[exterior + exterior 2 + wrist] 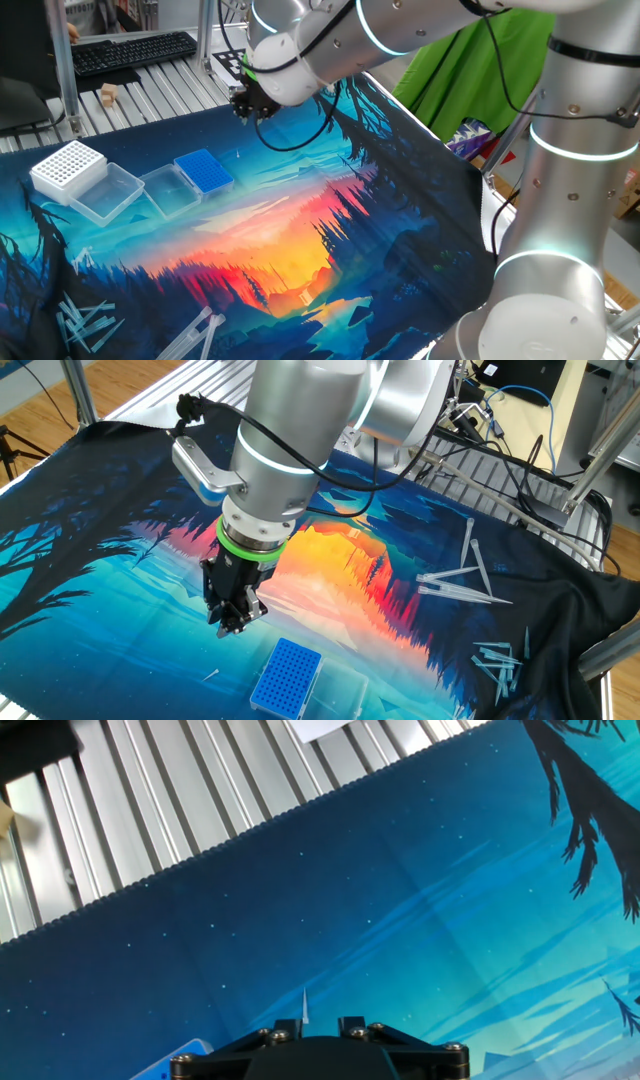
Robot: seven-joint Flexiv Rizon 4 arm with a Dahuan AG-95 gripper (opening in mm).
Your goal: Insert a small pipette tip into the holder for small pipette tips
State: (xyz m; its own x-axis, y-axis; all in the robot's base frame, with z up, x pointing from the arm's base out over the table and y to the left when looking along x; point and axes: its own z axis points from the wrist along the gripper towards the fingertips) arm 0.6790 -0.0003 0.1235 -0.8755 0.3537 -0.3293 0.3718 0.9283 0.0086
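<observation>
The blue holder for small pipette tips [204, 171] lies on the mat, joined to a clear tray [166, 192]. It also shows in the other fixed view [287, 675], and its corner shows in the hand view [176, 1062]. My gripper [245, 106] hangs above the mat, behind and to the right of the holder. In the other fixed view the gripper [228, 624] is just beyond the holder's far end. In the hand view the gripper [318, 1020] is slightly open and empty, and a small pipette tip [305, 1004] lies on the mat past the fingers.
A white box with bigger holes [68, 166] and its clear tray stand left of the blue holder. Loose long tips lie at the mat's near left [88, 322] and in the other fixed view [462, 582]. A tiny loose tip [210, 676] lies near the holder. Slatted metal table [150, 810] lies beyond the mat's edge.
</observation>
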